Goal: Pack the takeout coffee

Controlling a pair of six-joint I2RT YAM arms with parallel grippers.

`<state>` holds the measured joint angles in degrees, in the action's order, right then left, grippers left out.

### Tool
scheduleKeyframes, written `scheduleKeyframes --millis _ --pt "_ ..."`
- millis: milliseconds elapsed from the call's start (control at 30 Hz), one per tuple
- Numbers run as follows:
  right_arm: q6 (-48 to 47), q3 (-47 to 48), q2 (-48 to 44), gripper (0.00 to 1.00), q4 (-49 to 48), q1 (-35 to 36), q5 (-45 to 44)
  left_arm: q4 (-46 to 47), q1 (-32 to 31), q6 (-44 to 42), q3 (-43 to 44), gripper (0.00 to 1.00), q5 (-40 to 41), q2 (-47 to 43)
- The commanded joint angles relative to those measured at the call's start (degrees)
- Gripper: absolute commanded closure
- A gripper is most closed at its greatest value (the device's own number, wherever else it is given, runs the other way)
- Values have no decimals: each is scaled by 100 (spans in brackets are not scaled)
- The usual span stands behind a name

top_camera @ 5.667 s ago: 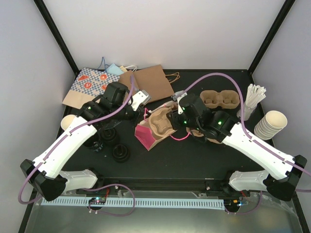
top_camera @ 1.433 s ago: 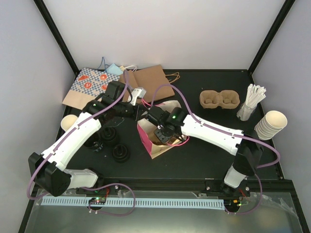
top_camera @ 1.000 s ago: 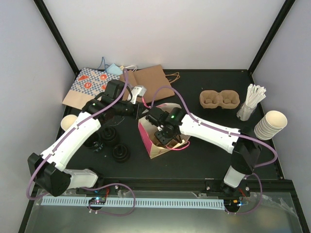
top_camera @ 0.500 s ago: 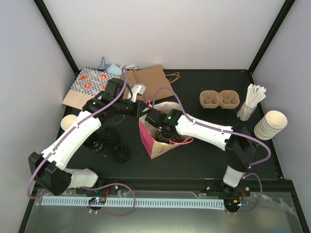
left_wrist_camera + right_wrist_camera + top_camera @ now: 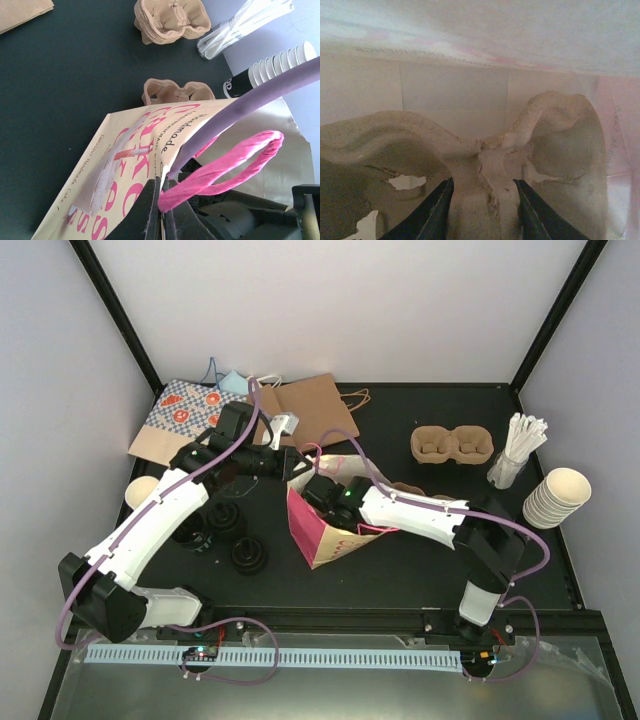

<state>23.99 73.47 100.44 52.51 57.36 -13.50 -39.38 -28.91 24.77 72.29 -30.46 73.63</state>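
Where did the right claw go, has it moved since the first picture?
Yes. The right gripper has moved almost straight down into the pink bag, gripping a pulp tray.

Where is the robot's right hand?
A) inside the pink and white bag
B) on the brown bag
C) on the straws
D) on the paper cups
A: the right gripper is inside the pink and white bag, gripping the cup carrier with bag walls around it; the left gripper pinches the pink handle.
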Motion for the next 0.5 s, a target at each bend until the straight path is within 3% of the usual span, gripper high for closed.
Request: scheduleKeyframes --millis 0,467 --pt "183 -285 193 66 -245 48 14 505 -64 168 138 98 -462 -199" --pt "212 -933 418 65 -953 170 193 416 -71 6 139 98 -426 -226"
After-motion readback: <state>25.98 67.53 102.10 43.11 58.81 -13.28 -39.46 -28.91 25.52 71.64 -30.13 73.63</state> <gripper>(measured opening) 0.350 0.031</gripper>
